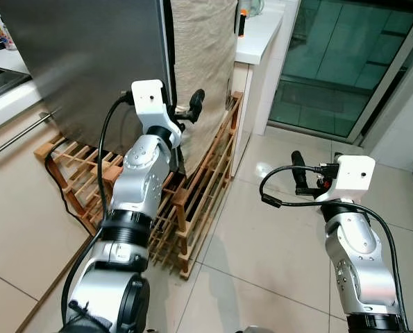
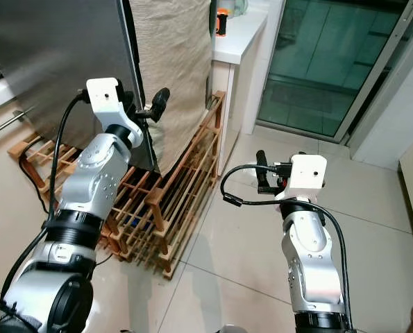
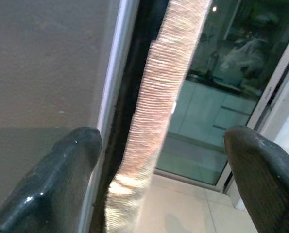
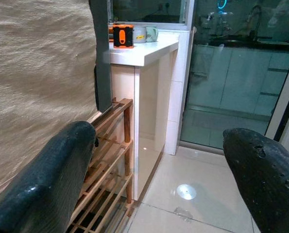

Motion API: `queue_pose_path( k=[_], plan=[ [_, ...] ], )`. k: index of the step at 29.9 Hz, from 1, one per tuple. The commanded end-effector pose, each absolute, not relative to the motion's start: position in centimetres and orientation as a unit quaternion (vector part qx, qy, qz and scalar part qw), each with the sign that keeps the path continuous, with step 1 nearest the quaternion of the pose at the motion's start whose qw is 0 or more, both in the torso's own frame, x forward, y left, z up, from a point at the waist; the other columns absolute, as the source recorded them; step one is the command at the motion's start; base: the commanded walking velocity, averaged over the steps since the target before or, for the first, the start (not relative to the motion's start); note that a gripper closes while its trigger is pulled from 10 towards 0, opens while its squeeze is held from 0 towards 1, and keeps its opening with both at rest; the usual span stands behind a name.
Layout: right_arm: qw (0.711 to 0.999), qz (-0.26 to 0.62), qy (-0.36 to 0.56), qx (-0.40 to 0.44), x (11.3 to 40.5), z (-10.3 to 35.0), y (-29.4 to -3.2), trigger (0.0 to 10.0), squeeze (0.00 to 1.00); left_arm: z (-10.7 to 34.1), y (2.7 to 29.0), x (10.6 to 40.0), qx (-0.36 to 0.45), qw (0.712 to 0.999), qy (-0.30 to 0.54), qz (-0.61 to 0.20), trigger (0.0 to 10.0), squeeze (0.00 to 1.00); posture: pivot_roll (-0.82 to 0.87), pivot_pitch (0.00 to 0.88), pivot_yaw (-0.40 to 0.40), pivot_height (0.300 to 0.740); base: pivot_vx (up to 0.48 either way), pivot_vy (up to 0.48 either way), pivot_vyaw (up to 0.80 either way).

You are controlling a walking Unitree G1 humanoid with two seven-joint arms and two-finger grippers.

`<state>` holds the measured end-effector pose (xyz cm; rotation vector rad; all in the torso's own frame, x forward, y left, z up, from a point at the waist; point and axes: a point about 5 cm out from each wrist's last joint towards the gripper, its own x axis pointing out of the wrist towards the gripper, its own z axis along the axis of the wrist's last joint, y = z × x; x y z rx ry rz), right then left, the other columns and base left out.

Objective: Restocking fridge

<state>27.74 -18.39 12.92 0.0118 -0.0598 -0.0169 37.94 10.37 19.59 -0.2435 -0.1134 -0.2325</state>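
Reaching my left gripper (image 1: 192,105) toward the fridge (image 1: 88,62) door's right edge, fingers spread wide and empty.

My fingers could catch the beige cloth (image 1: 203,69) hanging down beside the door instead of the edge, or slip off the smooth steel. The fridge is tall, grey and shut, standing on a wooden rack (image 1: 199,201) on the floor. My right gripper (image 1: 300,173) waits wide and empty above the tiles.
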Motion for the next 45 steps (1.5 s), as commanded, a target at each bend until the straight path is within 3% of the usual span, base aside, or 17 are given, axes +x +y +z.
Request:
queue_pose_path(
  k=[1, 12, 31, 34, 38, 42, 44, 45],
  plan=[
    [0.999, -0.012, -0.033, 0.004, 27.7, 13.0, -18.4, 10.0, 0.00, 19.9, 10.3, 38.5, -0.113, 0.986, -0.061, -0.107, 10.0, 0.00, -0.18, 0.018, 0.018, 0.740, 0.000, 0.000, 0.00],
    [0.999, -0.013, -0.029, 0.003, 27.6, 12.8, -18.6, 10.0, 0.00, 20.3, 9.0, 39.3, -0.106, 0.986, -0.063, -0.116, 10.0, 0.00, -0.19, 0.022, 0.022, 0.740, 0.000, 0.000, 0.00],
    [0.999, -0.035, -0.036, 0.003, 26.9, 13.1, -19.1, 10.0, 0.00, 19.3, 1.2, 38.5, -0.097, 0.962, -0.023, -0.255, 10.0, 0.00, -0.26, 0.018, 0.063, 0.740, 0.000, 0.000, 0.00],
    [0.999, -0.034, -0.035, 0.001, 26.6, 13.0, -19.1, 10.0, 0.00, 19.5, -1.2, 37.8, -0.114, 0.947, -0.017, -0.299, 10.0, 0.00, -0.26, 0.018, 0.063, 0.740, 0.000, 0.000, 0.00],
    [1.000, 0.019, -0.010, -0.004, 25.2, 12.1, -18.5, 10.0, 0.00, 21.8, -7.4, 34.9, -0.176, 0.878, -0.029, -0.444, 10.0, 0.00, -0.29, 0.020, 0.057, 0.740, 0.000, 0.000, 0.00],
    [1.000, 0.022, 0.001, -0.010, 24.6, 11.5, -18.6, 10.0, 0.00, 22.9, -9.6, 33.5, -0.184, 0.847, -0.039, -0.497, 10.0, 0.00, -0.29, 0.019, 0.056, 0.740, 0.000, 0.000, 0.00],
    [1.000, 0.018, 0.010, -0.014, 24.1, 11.1, -18.8, 10.0, 0.00, 25.0, -13.0, 30.7, -0.201, 0.787, -0.059, -0.580, 10.0, 0.00, -0.32, 0.015, 0.060, 0.740, 0.000, 0.000, 0.00],
    [1.000, 0.018, 0.010, -0.014, 24.1, 11.1, -18.8, 10.0, 0.00, 25.0, -13.0, 30.7, -0.201, 0.787, -0.059, -0.580, 10.0, 0.00, -0.32, 0.015, 0.060, 0.740, 0.000, 0.000, 0.00]
  ],
)
